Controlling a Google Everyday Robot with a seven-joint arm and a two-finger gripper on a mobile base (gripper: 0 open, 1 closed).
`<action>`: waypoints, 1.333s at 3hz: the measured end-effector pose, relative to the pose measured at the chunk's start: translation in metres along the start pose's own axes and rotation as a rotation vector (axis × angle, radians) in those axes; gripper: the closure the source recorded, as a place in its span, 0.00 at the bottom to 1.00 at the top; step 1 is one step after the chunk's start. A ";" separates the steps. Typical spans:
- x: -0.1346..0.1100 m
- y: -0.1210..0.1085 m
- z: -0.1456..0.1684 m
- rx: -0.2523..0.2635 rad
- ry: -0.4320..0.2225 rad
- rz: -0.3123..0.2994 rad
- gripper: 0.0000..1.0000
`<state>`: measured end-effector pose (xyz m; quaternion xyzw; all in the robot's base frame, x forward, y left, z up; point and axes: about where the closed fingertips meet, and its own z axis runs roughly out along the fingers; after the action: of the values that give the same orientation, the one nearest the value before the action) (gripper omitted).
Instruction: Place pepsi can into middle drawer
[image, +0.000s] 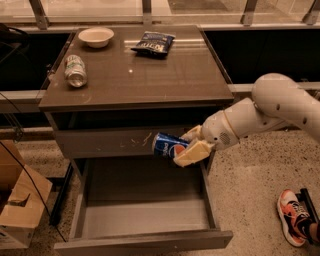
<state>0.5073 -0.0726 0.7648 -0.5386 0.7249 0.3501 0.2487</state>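
Note:
The pepsi can (166, 145) is a blue can with a round logo, held on its side in the air. My gripper (189, 146) is shut on its right end, with pale fingers (192, 152) above and below it. The can hangs in front of the scratched grey drawer front (105, 142), above the back right part of the open middle drawer (145, 217). The drawer is pulled out, with a smooth grey floor and low side walls. My white arm (272, 107) reaches in from the right.
On the cabinet top (150, 75) lie a green-and-white can (75, 70) at the left, a white bowl (96, 36) at the back, and a dark blue snack bag (153, 44). A cardboard box (17, 202) stands on the floor at the left. A sneaker (294, 216) lies at the right.

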 end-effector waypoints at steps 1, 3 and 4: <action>0.033 -0.023 0.034 -0.020 -0.034 0.111 1.00; 0.043 -0.027 0.047 -0.023 -0.007 0.130 1.00; 0.061 -0.026 0.073 -0.050 0.015 0.174 1.00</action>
<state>0.5127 -0.0574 0.6673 -0.4824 0.7617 0.3845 0.1984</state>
